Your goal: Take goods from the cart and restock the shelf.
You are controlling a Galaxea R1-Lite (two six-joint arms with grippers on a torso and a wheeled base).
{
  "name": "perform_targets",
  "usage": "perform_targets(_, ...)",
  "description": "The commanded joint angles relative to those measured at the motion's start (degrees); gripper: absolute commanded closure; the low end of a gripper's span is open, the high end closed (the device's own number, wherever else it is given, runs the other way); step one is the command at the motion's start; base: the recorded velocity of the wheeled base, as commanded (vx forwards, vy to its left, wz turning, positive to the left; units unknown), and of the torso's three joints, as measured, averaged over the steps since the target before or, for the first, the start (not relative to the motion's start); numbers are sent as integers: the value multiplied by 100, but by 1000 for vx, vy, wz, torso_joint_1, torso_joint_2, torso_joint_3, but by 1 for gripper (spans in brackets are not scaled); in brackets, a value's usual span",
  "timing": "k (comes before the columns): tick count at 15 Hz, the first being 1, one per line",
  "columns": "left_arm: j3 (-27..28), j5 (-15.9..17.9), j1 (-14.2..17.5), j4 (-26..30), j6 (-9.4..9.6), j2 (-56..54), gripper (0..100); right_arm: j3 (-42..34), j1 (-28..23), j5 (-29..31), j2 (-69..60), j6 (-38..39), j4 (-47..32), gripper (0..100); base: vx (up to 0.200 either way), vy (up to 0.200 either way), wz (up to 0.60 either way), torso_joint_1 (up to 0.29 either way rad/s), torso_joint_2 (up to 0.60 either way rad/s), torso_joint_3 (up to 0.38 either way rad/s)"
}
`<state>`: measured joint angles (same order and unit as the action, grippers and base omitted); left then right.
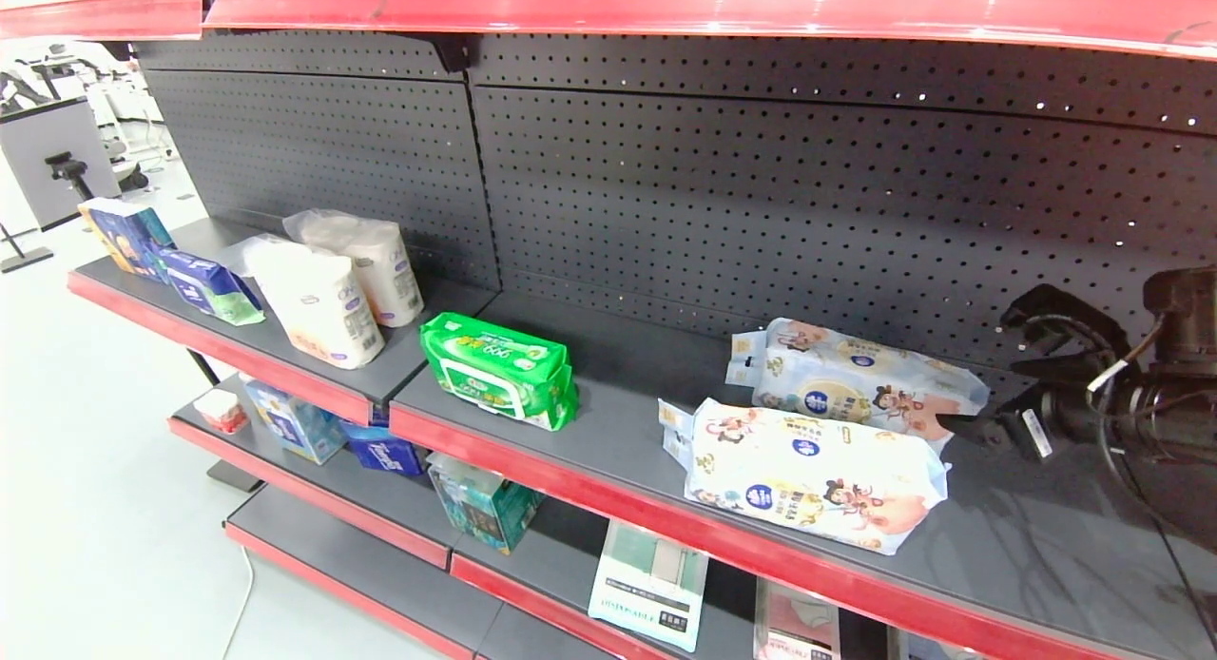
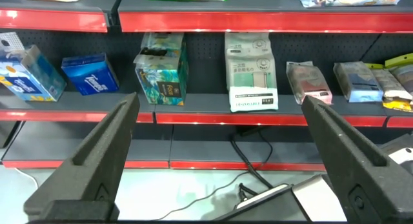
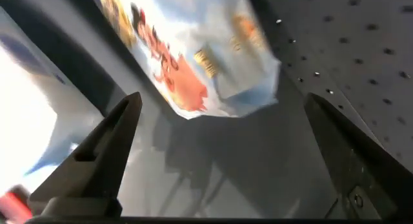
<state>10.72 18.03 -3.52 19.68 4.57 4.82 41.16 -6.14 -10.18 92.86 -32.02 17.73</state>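
The right gripper (image 1: 1008,379) lies low over the deck of the upper shelf (image 1: 570,479), at its right-hand end, pointing along the deck toward the rear cartoon-printed pack (image 1: 856,370). Its jaws are spread wide and pinch nothing. In the right wrist view the crumpled end of that pack sits ahead of the open jaws, close to them but apart from both. The pack lies flat near the black pegboard back (image 1: 761,184). The front cartoon-printed pack (image 1: 808,475) lies flat just beside it, nearer the red lip of the shelf, and the two look to be touching or nearly so.

Further left on the same deck lies a green wet-wipe pack (image 1: 499,367), well apart from the cartoon packs. On the next bay to the left, two wrapped paper-roll packs (image 1: 318,303) stand upright side by side. Past them are two blue packs (image 1: 204,284) near the far left end.

The left gripper (image 2: 221,100) hangs lower down and faces the shelves beneath. Its jaws are also spread wide and hold nothing. Ahead of it, on a lower deck, stand a teal tissue box (image 2: 161,69) and a white pack (image 2: 251,72) that leans back against the pegboard. A blue tissue pack (image 2: 90,74) sits to one side of them and several small packets (image 2: 361,81) to the other. A dark cable (image 2: 248,159) trails over the floor below.
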Motion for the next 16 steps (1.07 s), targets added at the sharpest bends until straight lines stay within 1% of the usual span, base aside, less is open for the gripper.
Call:
perform_targets(1,1,-1,1,1,0,11,0,-64,105,69,-584,434,3,0,0,0,0,0,0,0)
perform_targets(3,1,-10,1,1,0,2,0,-117,149,332,-883,970,3,0,0,0,0,0,0,0)
perform_targets(5,1,-45,1,1,-9,19,0,-494,395,385,-1534,1506,3,0,0,0,0,0,0,0)
perform_targets(8,10,-142,10,1,0,63,0,-1329,790,684,-2694,1814,-6,0,0,0,0,0,0,0)
perform_targets(9,10,-230,10,10,-9,81,0,-1593,940,816,-3080,1946,-6,0,0,0,0,0,0,0)
perform_targets(10,10,-414,10,1,0,169,0,-1822,992,1035,-3450,1972,-6,0,0,0,0,0,0,0)
perform_targets(11,10,-485,10,1,0,239,0,-1936,992,1088,-3634,1972,-15,0,0,0,0,0,0,0)
perform_targets(14,10,-476,1,1,0,336,0,-1936,992,1150,-3643,1990,-23,0,0,0,0,0,0,0)
perform_targets(15,10,-467,1,1,0,362,0,-1769,1045,1150,-3107,2025,-6,0,0,0,0,0,0,0)
perform_targets(16,10,-467,1,1,0,371,0,-1725,1054,1150,-2931,2077,3,0,0,0,0,0,0,0)
